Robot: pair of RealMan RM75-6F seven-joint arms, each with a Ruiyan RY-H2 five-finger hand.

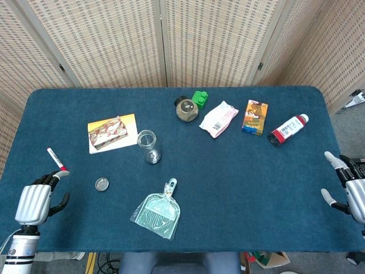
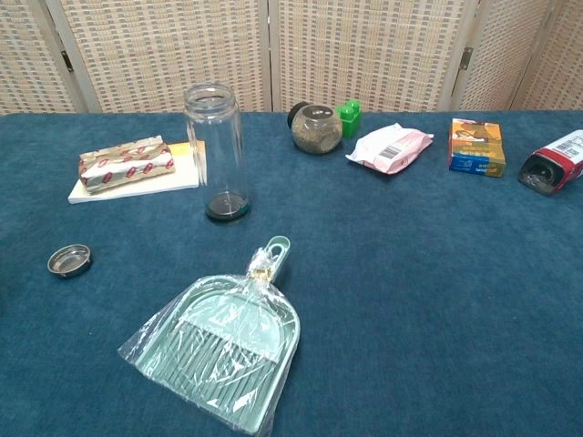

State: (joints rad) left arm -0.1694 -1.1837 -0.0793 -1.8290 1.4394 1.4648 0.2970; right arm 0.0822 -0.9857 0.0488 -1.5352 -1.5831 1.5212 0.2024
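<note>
Head view, with chest view for the middle of the desk point(image 1: 245, 188). The left hand point(image 1: 37, 201) was held up at the near left corner, holding nothing, its fingers stretched forward and lying close together with the thumb out to the side. Its fingertips showed just beside the red-capped end of a white marker pen point(image 1: 56, 159); whether they touched it could not be told. The pen lay flat on the cloth, slanting away towards the left edge.

The right hand point(image 1: 349, 185) was held up at the near right edge, fingers parted and empty, well apart from the red bottle point(image 1: 288, 129) lying on its side.

A small metal lid point(image 1: 102, 184), an upright glass jar point(image 1: 149, 146) and a wrapped dustpan point(image 1: 158, 212) lay nearer the middle. The chest view showed neither hand.

Judged step: approach to the pen, no grasp made. A pickup would call for a reach down to the cloth and a pinch across the thin barrel.
</note>
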